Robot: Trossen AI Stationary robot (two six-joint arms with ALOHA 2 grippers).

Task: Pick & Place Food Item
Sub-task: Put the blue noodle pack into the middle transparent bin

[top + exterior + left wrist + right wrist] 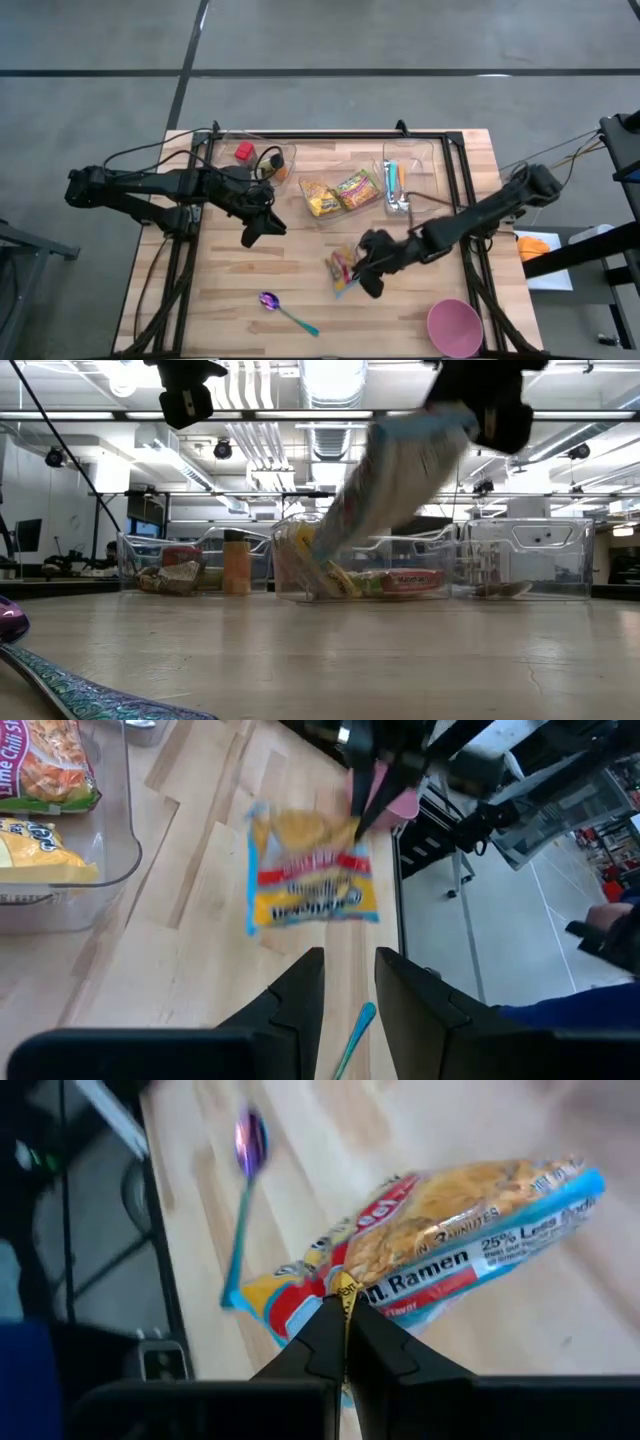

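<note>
A ramen packet (pixel 343 268), blue and yellow with red lettering, hangs above the middle of the table. My right gripper (pixel 364 272) is shut on it. The low view shows the packet (pixel 390 480) slanting down from that gripper (pixel 497 410), its lower end off the wood. My left gripper (pixel 251 236) hovers left of centre, above the table. Its fingers (pixel 300 990) stand a little apart with nothing between them, and they point toward the packet (pixel 310 870). My right gripper pinches the packet's edge (pixel 345 1292) between its two fingers, nearer one end than the middle. The fingers come slanting down from the table's right side. The packet hangs tilted below them, lifted clear of the table.
Three clear bins stand along the far edge: one with a red item (pixel 245 152), one with snack packets (pixel 335 192), one with utensils (pixel 400 185). A purple spoon with a teal handle (pixel 285 310) and a pink bowl (pixel 455 327) lie near the front edge.
</note>
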